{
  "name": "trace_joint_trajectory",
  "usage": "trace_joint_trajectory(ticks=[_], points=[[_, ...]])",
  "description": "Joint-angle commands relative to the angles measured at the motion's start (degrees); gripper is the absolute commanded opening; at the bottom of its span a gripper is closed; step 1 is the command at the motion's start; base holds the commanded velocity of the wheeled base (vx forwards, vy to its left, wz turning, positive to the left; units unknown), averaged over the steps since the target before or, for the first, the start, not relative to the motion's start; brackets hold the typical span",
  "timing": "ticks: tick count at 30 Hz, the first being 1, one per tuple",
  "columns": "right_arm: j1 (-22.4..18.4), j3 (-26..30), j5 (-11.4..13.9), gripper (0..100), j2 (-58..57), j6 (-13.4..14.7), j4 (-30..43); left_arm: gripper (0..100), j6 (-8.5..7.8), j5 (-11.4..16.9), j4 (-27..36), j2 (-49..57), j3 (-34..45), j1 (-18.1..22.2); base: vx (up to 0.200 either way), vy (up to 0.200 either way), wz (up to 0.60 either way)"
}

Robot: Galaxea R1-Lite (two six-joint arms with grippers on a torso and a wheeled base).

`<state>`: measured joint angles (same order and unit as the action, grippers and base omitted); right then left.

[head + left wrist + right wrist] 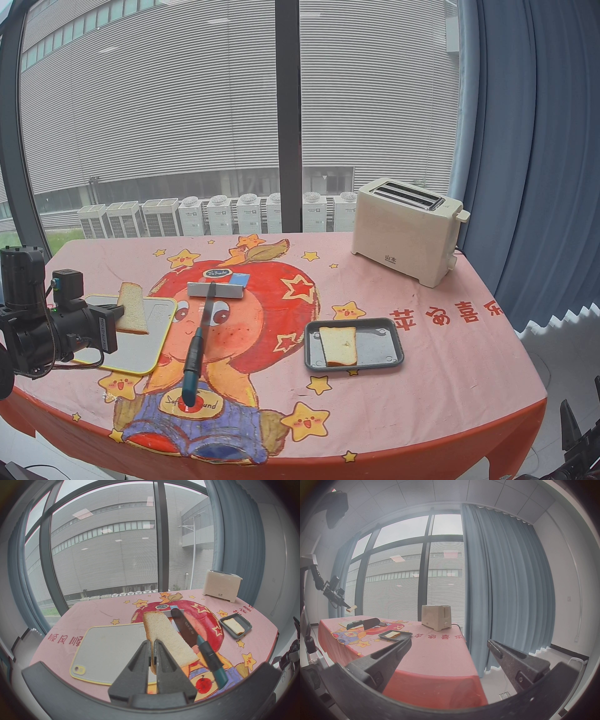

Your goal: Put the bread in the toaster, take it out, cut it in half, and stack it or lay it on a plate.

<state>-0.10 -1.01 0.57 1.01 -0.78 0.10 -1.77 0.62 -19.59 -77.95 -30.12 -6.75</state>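
Note:
My left gripper (pixel 117 311) is shut on the left edge of a bread slice (pixel 132 305), holding it in the air over the white cutting board (pixel 142 351) at the table's left. In the left wrist view the fingers (pixel 142 658) pinch the bread slice (pixel 167 636) flat between them. A second, smaller piece of bread (pixel 338 345) lies in the dark grey tray (pixel 382 345) at mid-table. The cream toaster (pixel 406 230) stands at the back right, its slots empty. My right gripper (pixel 450 647) hangs open, off the table's front right corner.
A knife with a teal handle (pixel 192 365) lies between board and tray, its blade propped on a small metal holder (pixel 216 289). A blue curtain (pixel 537 156) hangs close behind the toaster. A window runs along the table's far edge.

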Motion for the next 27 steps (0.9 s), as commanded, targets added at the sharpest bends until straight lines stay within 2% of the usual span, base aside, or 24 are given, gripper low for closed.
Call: trace_joint_trajectory(ticks=[1,4,7,8,16,20,22,23,24,25,27], points=[[0.01,1.01,0.04,100,-0.75,-0.01,-0.01,0,-0.08,-0.01,-0.27,0.16,0.33,-0.1,0.0,-0.2,0.0],[0.01,1.01,0.04,100,-0.75,-0.01,-0.01,0,0.01,0.26,-0.1,0.95,0.5,-0.63,0.0,-0.2,0.0],[0.01,1.01,0.04,100,-0.75,-0.01,-0.01,0,0.45,0.61,0.08,1.48,0.77,-2.65,0.0,-0.2,0.0],[0.01,1.01,0.04,100,-0.75,-0.01,-0.01,0,0.63,0.61,0.17,2.27,0.59,-4.58,0.0,-0.2,0.0],[0.01,1.01,0.04,100,-0.75,-0.01,-0.01,0,0.71,0.61,0.08,1.75,-0.2,-5.99,0.0,0.0,0.0],[0.01,1.01,0.04,100,-0.75,-0.01,-0.01,0,0.8,0.61,-0.1,1.75,-0.64,-8.89,0.0,0.0,0.0],[0.01,1.01,0.04,100,-0.75,-0.01,-0.01,0,3.09,0.61,-0.1,1.75,-1.43,-11.79,0.0,0.0,0.0],[0.01,1.01,0.04,100,-0.75,-0.01,-0.01,0,3.09,0.61,-0.1,1.75,-1.43,-11.79,0.0,0.0,0.0],[0.01,1.01,0.04,100,-0.75,-0.01,-0.01,0,6.43,0.52,0.17,1.57,-2.31,-13.72,0.0,0.0,0.0],[0.01,1.01,0.04,100,-0.75,-0.01,-0.01,0,7.66,0.35,0.17,1.13,-2.57,-14.52,0.0,0.0,0.0],[0.01,1.01,0.04,100,-0.75,-0.01,-0.01,0,8.27,0.17,-0.01,-0.98,-2.84,-15.57,0.0,0.0,0.0]])
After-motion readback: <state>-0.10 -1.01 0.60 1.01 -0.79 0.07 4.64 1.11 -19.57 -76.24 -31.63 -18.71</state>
